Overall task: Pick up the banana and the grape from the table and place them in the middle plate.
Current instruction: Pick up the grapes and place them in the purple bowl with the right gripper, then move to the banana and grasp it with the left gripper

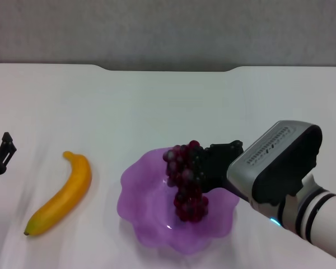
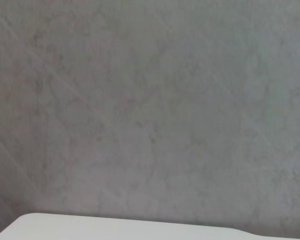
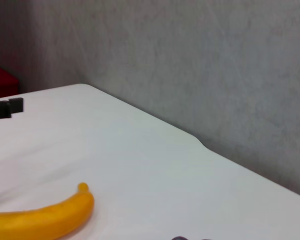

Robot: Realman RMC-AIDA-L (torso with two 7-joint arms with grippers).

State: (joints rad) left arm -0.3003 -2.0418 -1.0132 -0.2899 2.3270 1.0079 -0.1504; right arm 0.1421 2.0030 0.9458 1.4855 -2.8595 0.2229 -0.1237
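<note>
The grape [image 1: 185, 182], a dark red-purple bunch, hangs over the middle plate [image 1: 145, 210], a translucent purple dish with a wavy rim. My right gripper [image 1: 204, 165] reaches in from the right and is shut on the upper part of the bunch; its lower end is at or just above the dish floor. The banana [image 1: 61, 193] lies on the white table [image 1: 157, 106] left of the plate, also seen in the right wrist view as the banana [image 3: 45, 217]. My left gripper [image 1: 3, 152] sits at the far left edge, apart from the banana.
The table's far edge has a shallow notch [image 1: 168, 69] in front of a grey wall. The left wrist view shows only that wall and a strip of table edge [image 2: 115, 227]. A red object [image 3: 0, 77] stands beyond the table.
</note>
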